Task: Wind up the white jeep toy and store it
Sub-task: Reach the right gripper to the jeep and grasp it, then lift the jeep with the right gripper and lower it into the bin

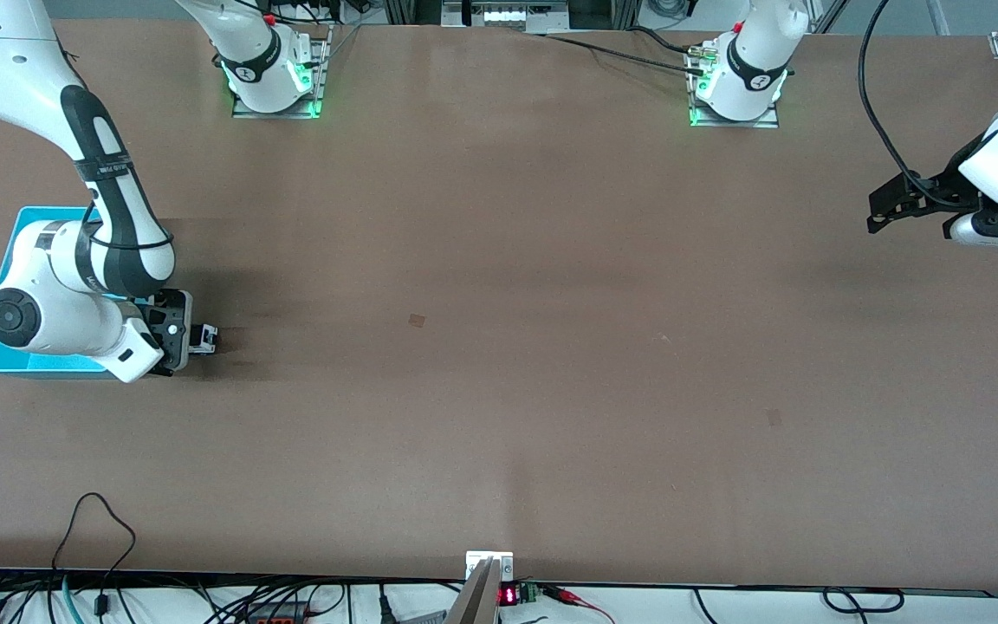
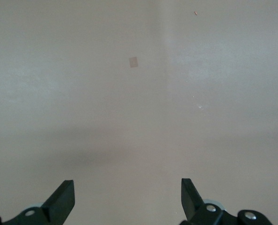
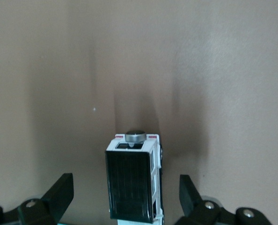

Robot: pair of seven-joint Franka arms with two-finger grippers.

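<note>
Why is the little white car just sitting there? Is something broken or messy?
Nothing looks broken or spilled. The white jeep toy sits on the table beside the turquoise bin, between the open fingers of the right gripper. The left gripper waits open over its end of the table.

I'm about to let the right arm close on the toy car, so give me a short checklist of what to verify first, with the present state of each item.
1. Right gripper open: ok, its fingers stand wide apart in the right wrist view.
2. White jeep toy between the fingers: ok, gaps on both sides, not touching.
3. Jeep on its wheels on the table: ok, black roof facing up.
4. Turquoise bin ready beside the jeep: cannot tell, the right arm covers most of it.
5. Left gripper out of the way: ok, waiting open over the left arm's end of the table.
</note>
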